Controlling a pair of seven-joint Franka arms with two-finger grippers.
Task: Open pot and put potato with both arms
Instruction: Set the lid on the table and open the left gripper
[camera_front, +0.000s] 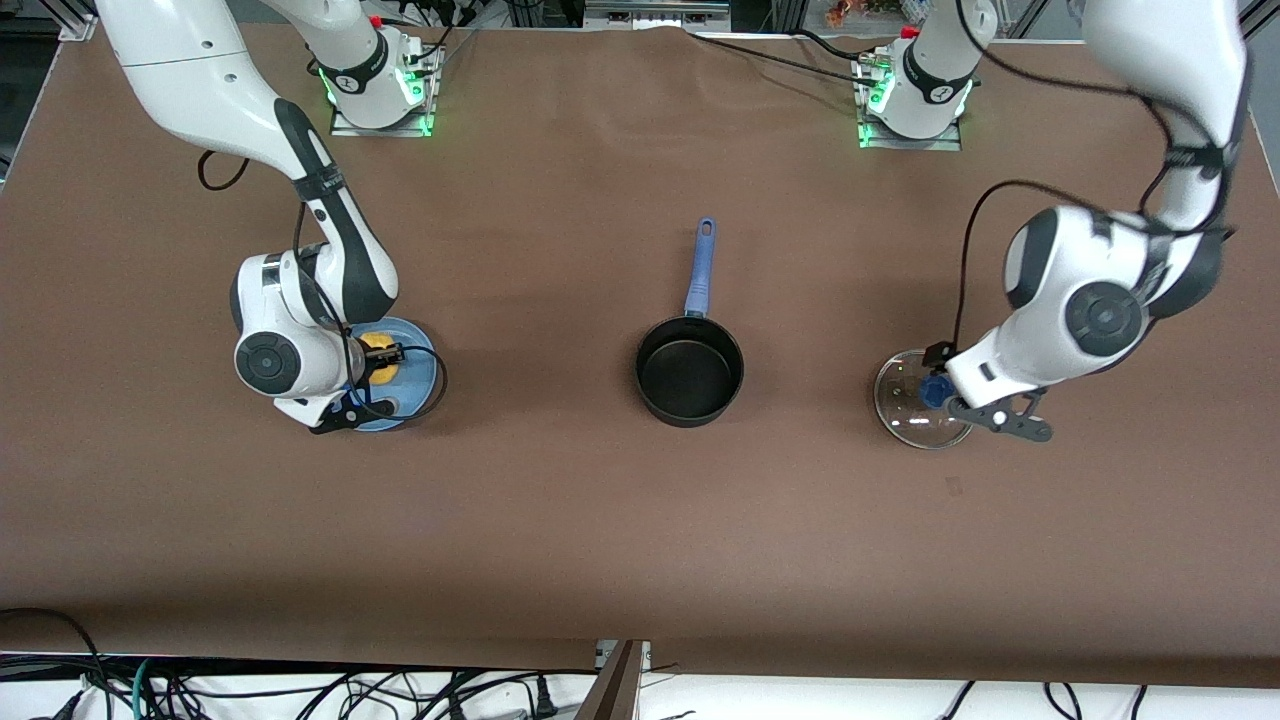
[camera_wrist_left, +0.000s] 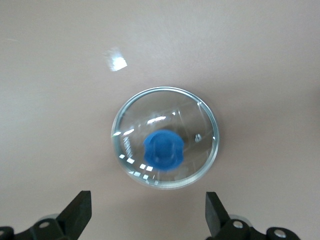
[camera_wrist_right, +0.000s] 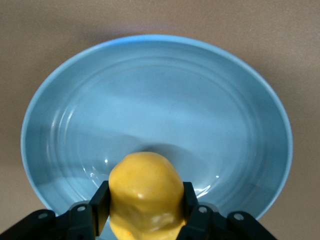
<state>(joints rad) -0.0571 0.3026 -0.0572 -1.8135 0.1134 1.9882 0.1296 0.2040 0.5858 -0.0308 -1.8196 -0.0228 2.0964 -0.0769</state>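
Pot (camera_front: 689, 377): sitting uncovered at mid table (camera_front: 640, 540), inside looks empty, blue handle pointing toward the arm bases.
Lid (camera_front: 915, 398): lying on the table, well apart from the pot, toward the left arm's end; blue knob (camera_wrist_left: 163, 150) facing up.
Left hand (camera_wrist_left: 147, 215): well above the lid; fingers (camera_wrist_left: 80, 210) spread wide, gripping nothing, not touching the knob.
Potato (camera_wrist_right: 145, 192): pinched between the pads of the right hand (camera_wrist_right: 145, 212), over the light-blue plate (camera_front: 425, 365), well apart from the pot, toward the right arm's end.
Right hand: closed on the potato, w/ the plate directly below.
Step, I think: pot is already open; potato is being taken off the plate, carry to the pot not yet done.
Risk 1: potato is lumpy & round, pads are holding only its sides; it may be slipping out during a fast swing.
Risk 2: releasing too high or off centre, so it is hitting the rim & rolling on the table.
Risk 3: if left hand gets low over the lid, a sideways move could be dragging it.
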